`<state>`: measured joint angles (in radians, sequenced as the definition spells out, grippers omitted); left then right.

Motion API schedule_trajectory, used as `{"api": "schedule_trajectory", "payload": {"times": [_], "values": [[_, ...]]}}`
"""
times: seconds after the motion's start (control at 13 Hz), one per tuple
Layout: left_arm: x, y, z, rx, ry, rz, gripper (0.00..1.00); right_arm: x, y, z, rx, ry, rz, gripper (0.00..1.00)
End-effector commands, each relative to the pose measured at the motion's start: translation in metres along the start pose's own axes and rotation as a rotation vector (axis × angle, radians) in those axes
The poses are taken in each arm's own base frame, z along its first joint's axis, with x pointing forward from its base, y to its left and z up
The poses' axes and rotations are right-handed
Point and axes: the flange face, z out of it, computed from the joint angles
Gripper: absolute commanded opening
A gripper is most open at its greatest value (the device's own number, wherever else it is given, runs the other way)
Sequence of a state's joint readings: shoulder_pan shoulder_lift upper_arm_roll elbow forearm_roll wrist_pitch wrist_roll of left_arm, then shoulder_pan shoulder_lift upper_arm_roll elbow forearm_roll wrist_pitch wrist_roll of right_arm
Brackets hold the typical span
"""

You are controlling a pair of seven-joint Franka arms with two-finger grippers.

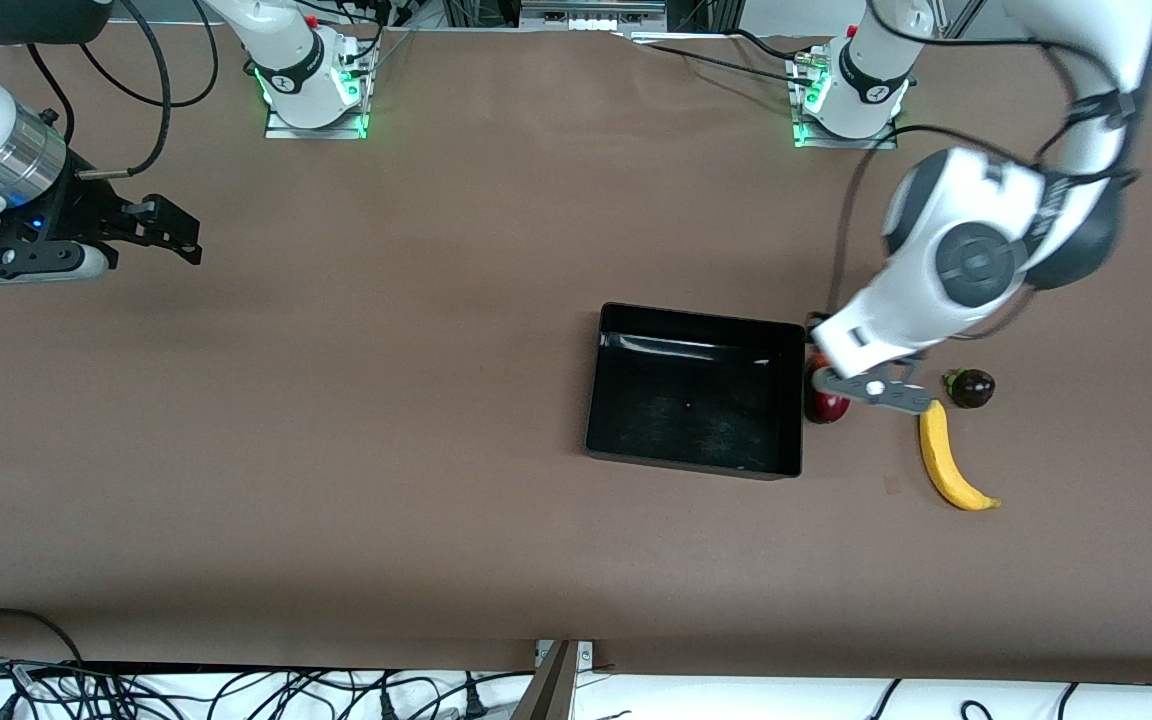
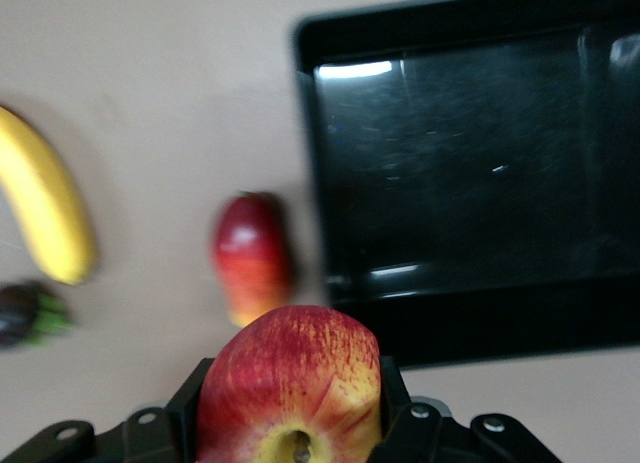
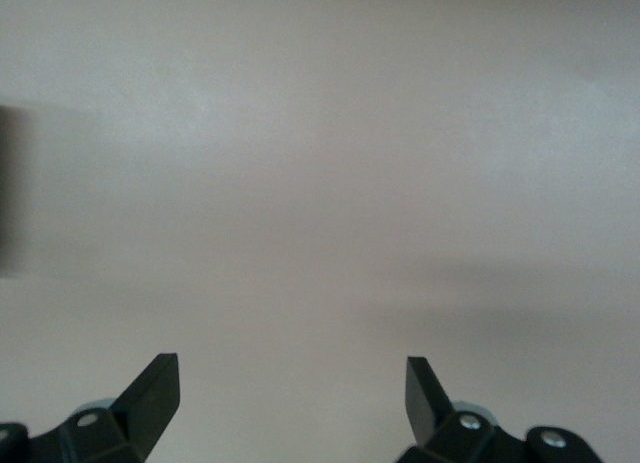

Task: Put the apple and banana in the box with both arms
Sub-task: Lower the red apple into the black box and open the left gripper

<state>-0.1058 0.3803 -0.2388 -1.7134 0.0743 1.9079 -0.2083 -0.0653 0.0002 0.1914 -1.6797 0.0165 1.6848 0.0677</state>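
Observation:
My left gripper (image 1: 824,370) (image 2: 292,423) is shut on the apple (image 2: 290,383), red with yellow patches, its stem dimple facing the wrist camera. It holds the apple beside the end of the black box (image 1: 794,400) (image 2: 312,163) that faces the left arm's end of the table. In the front view my wrist hides most of the apple. The yellow banana (image 1: 946,460) (image 2: 45,208) lies on the table, nearer to the front camera than the gripper. My right gripper (image 1: 181,235) (image 3: 290,383) is open and empty, waiting over bare table at the right arm's end.
An elongated red-yellow fruit (image 1: 827,406) (image 2: 252,255) lies against the box's outer wall, just under my left gripper. A dark purple fruit with a green cap (image 1: 971,388) (image 2: 25,313) lies beside the banana's tip.

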Motion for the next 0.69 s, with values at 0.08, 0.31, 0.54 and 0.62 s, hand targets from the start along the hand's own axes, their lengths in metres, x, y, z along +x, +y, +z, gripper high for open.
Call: {"api": "schedule_trajectory", "payload": {"times": [0.08,0.31,0.54,0.62], "values": [[0.017,0.04,0.085,-0.031,-0.068,-0.094,0.05,0.005,0.009,-0.013,-0.02,0.029,0.011,1.0],[0.018,0.057,0.136,-0.034,-0.077,-0.072,0.15,0.006,0.018,-0.022,-0.021,0.051,0.029,1.0],[0.019,0.051,0.133,-0.035,-0.084,-0.085,1.0,0.007,0.012,-0.019,-0.013,0.04,0.022,1.0],[0.021,0.047,0.121,-0.034,-0.081,-0.095,1.0,0.008,0.012,-0.018,-0.013,0.041,0.019,1.0]]}}
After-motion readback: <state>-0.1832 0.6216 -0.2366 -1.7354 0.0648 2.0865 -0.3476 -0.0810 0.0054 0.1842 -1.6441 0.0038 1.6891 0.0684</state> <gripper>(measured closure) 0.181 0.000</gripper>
